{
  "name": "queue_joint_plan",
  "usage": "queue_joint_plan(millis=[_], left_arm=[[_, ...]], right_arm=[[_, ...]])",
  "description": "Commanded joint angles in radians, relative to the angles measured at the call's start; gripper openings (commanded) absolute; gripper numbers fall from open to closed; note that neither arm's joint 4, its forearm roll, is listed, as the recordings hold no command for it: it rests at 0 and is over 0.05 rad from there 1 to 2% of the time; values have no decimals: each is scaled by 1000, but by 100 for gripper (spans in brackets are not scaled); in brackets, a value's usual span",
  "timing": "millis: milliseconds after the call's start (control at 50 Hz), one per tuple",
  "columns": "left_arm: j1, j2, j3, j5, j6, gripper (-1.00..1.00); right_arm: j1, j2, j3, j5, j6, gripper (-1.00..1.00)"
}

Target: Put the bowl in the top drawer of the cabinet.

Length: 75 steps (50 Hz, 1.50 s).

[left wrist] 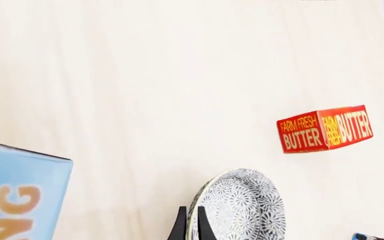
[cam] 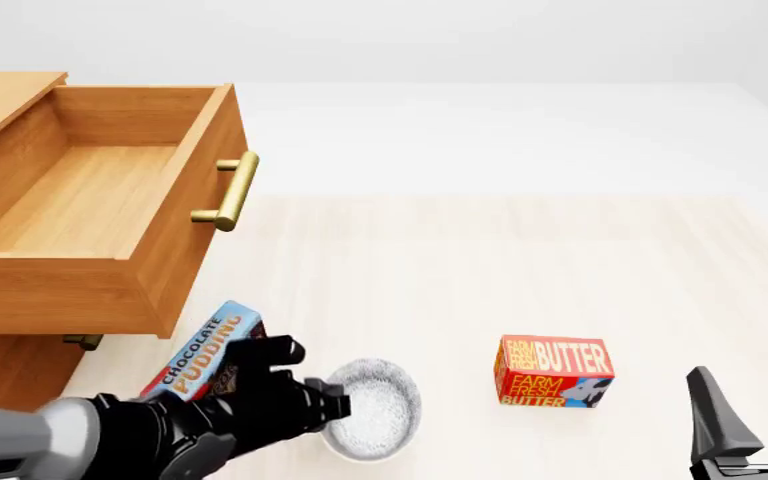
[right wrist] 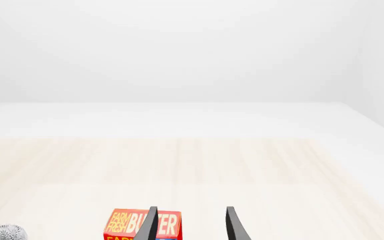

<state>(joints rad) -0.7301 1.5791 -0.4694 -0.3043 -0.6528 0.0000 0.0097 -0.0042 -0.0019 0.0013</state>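
Speckled bowl (cam: 373, 410) rim seemingly between left fingers (left wrist: 180, 226)

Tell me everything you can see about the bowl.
The bowl is small, round and white, ceramic by its look, with a fine blue-grey speckled pattern on its outside. In the front view it sits near the table's front edge, between the pudding box and the butter box, touching neither. The left gripper is shut on its rim, one finger inside and one outside. It appears tilted in the wrist view. Whether it is lifted off the table cannot be told.
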Motion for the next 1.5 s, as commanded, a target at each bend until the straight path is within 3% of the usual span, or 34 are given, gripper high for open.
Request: queue_joint_plan(millis=[20, 680, 1180, 1500], left_arm=[[9, -58, -16, 41, 59, -100], [-12, -208, -21, 143, 189, -100], [-48, -393, 2, 218, 289, -100], [-29, -541, 12, 294, 365, -100]], right_arm=[[0, 0, 0, 0, 0, 100], [0, 0, 0, 0, 0, 100], [0, 0, 0, 0, 0, 100], [0, 0, 0, 0, 0, 100]])
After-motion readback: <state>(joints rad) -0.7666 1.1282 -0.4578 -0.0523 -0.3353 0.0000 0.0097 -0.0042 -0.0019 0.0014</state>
